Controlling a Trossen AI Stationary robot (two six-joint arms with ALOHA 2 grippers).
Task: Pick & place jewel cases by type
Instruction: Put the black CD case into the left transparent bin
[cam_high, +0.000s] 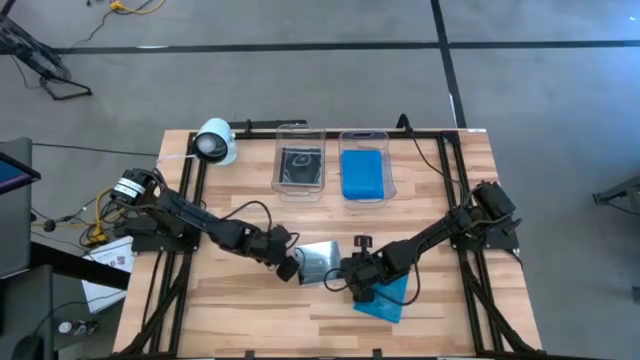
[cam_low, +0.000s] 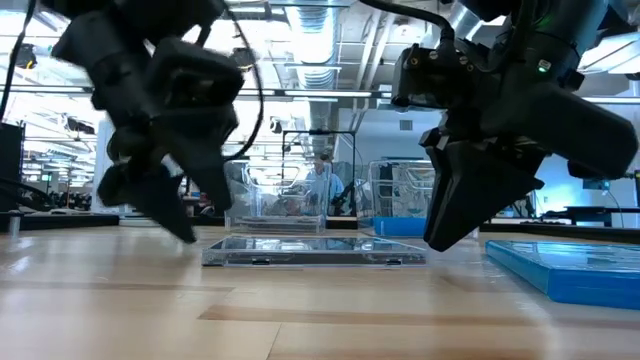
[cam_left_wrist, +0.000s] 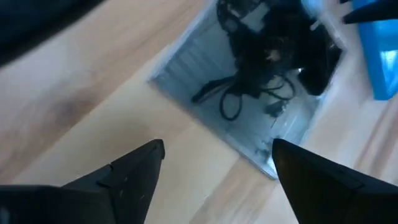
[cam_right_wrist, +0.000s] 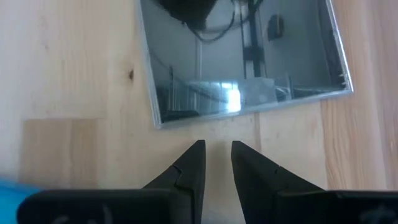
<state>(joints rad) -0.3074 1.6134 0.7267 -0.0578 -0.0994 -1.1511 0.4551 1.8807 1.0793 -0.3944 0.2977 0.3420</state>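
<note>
Clear jewel case (cam_high: 320, 262) lies flat on the table (cam_high: 240, 320) near centre, between the two grippers, held by neither.

Left gripper (cam_high: 291, 268) sits low at the case's left edge, fingers (cam_left_wrist: 134, 165) spread wide, probably lined up to straddle that edge.

Right gripper (cam_high: 352, 283) is just off the case's right edge, fingers (cam_right_wrist: 193, 162) nearly together and empty, perhaps placed to brace or nudge.

Blue jewel case (cam_high: 383, 298) lies flat, near right, partly under the right arm.

At the far side, the left tub (cam_high: 279, 170) holds a dark-backed case (cam_high: 301, 166); the right tub (cam_high: 389, 165) holds a blue case (cam_high: 362, 173). Sorting is by type, so the clear case likely belongs in the left tub.
</note>
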